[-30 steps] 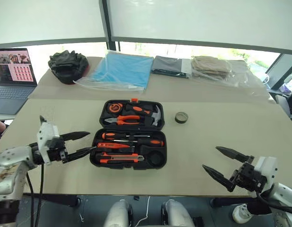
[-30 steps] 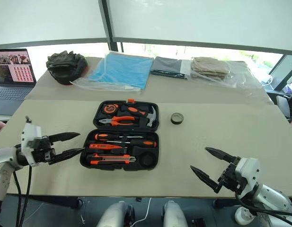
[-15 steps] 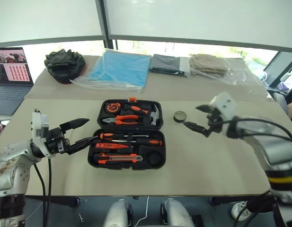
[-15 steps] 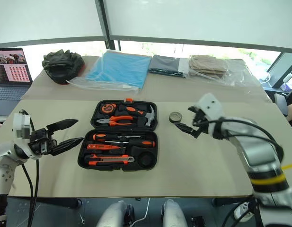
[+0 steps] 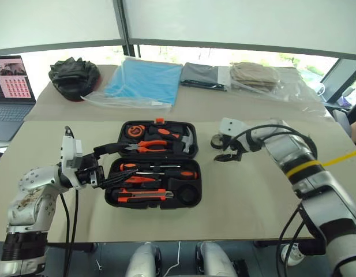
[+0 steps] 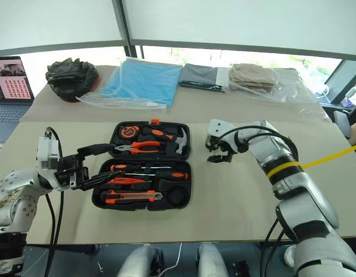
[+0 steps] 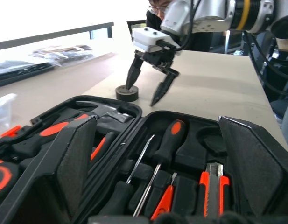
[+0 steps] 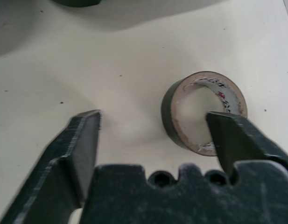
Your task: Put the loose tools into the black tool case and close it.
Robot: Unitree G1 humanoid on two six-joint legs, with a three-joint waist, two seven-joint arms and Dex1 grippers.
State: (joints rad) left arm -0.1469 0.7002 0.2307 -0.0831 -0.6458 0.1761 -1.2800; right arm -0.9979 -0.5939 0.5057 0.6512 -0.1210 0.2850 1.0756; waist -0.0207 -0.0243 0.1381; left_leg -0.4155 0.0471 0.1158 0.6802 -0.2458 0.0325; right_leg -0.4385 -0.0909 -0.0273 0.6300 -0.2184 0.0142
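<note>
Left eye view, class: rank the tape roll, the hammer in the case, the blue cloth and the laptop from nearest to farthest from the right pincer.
1. Tape roll: on the table right at the right pincer.
2. Hammer: in the case's far half, at its right end.
3. Blue cloth: at the table's far side.
4. Laptop: far left corner.

I saw the beige counter carrying the open black tool case, with the small tape roll just beside it.

Black tool case; dark tape roll, pale core.
</note>
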